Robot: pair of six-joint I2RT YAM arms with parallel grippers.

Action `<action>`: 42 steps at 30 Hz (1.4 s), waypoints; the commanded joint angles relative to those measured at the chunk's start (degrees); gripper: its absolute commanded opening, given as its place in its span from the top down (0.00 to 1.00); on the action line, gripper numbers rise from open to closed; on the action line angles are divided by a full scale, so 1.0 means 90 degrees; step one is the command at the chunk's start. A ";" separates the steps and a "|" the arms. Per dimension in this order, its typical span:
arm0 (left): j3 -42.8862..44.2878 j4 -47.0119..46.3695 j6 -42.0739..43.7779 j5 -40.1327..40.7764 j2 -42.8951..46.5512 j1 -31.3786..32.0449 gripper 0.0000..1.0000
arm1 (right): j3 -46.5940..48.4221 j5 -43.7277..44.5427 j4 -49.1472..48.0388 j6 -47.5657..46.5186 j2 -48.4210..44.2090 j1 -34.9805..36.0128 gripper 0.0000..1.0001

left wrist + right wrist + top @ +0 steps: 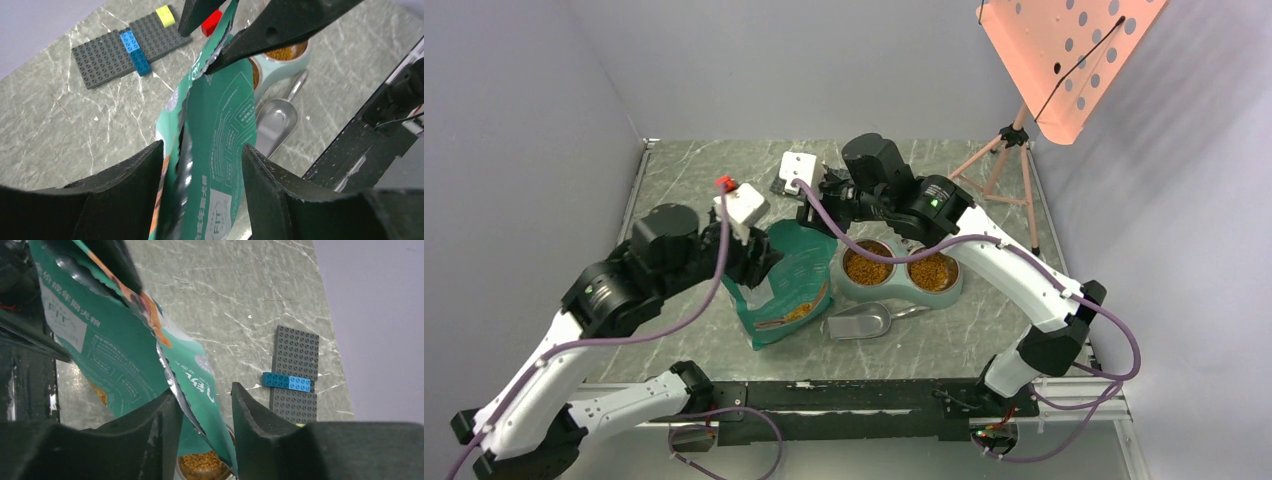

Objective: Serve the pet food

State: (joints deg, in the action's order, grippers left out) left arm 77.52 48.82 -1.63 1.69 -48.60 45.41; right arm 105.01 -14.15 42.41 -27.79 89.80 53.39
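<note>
The pet food, orange-brown kibble (869, 268), fills both bowls of the grey-green twin dish (902, 293); it also shows in the right wrist view (202, 462). The teal pouch (789, 285) stands upright left of the dish, its torn top open. My left gripper (759, 258) straddles the pouch's top edge (220, 130); its jaws (202, 145) are apart, the left finger against the pouch wall. My right gripper (819, 205) straddles the pouch's far top corner (195, 375); its jaws (204, 390) are apart, with a gap beside the right finger.
A shiny metal scoop (864, 322) lies empty in front of the dish. A grey brick baseplate with blue bricks (125, 47) lies at the table's back. A pink tripod (1009, 160) with a perforated pink board (1064, 50) stands at the back right. Grey walls enclose the table.
</note>
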 commanded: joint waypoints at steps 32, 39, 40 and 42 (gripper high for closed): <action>0.4037 0.4537 -0.5765 0.3605 -0.2491 -0.1001 1.00 | -0.1486 0.3639 -0.2116 0.4629 -0.1150 0.0288 0.00; 0.4291 0.4496 -0.7186 0.3565 -0.2495 -0.1604 1.00 | -0.2201 0.3380 -0.3224 0.4118 -0.1187 0.1539 0.00; 0.4329 0.4426 -0.7298 0.3500 -0.2508 -0.1699 1.00 | -0.2318 0.3316 -0.3496 0.3980 -0.1163 0.1717 0.00; 0.4227 0.4038 -0.7339 0.3275 -0.2434 -0.1865 1.00 | -0.2365 0.3084 -0.3900 0.3765 -0.1020 0.1982 0.00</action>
State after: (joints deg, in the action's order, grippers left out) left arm 110.28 91.39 -60.38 29.56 -73.36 31.05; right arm 85.62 15.09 19.11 9.50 79.40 66.96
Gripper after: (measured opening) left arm 0.015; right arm 0.994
